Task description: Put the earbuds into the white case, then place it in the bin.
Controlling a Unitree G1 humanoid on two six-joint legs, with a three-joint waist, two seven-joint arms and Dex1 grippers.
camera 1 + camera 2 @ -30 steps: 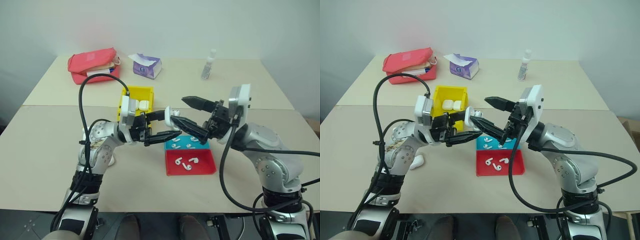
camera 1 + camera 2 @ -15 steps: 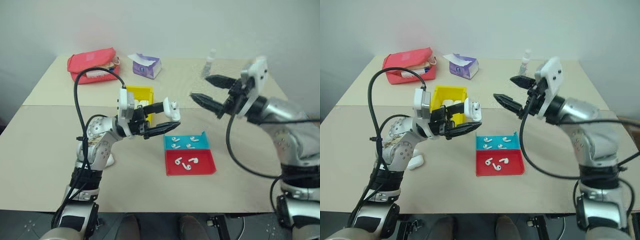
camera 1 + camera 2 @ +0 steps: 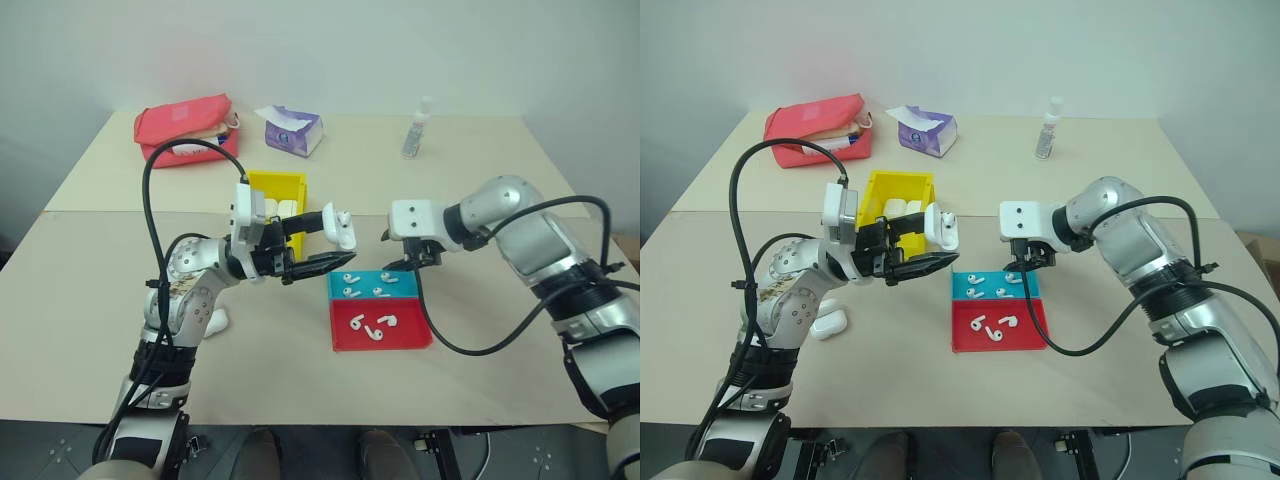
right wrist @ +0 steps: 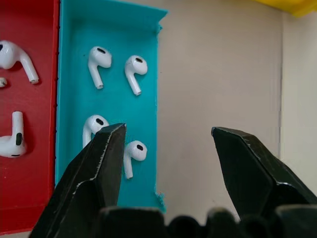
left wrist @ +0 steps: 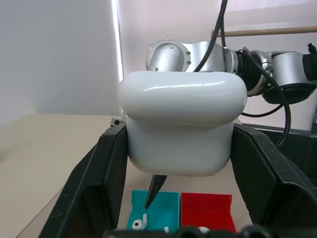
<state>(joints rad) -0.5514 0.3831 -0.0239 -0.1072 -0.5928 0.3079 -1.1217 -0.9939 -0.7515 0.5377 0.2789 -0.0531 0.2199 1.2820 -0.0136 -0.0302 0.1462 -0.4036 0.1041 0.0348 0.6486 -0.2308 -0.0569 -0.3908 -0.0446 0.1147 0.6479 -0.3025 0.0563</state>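
Left tool [image 3: 322, 243] clenched on glossy white rounded earbud case [image 3: 338, 227], held aloft beside yellow plastic bin [image 3: 278, 192], likely presented for loading. Right tool [image 4: 166, 163] spread, angled down over the teal half of the tray [image 4: 69, 64], presumably to pick tiny white stemmed earbuds [image 4: 134, 153].

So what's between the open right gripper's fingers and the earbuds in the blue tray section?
Nothing: the right gripper hangs open over the earbuds, seen in the right wrist view.
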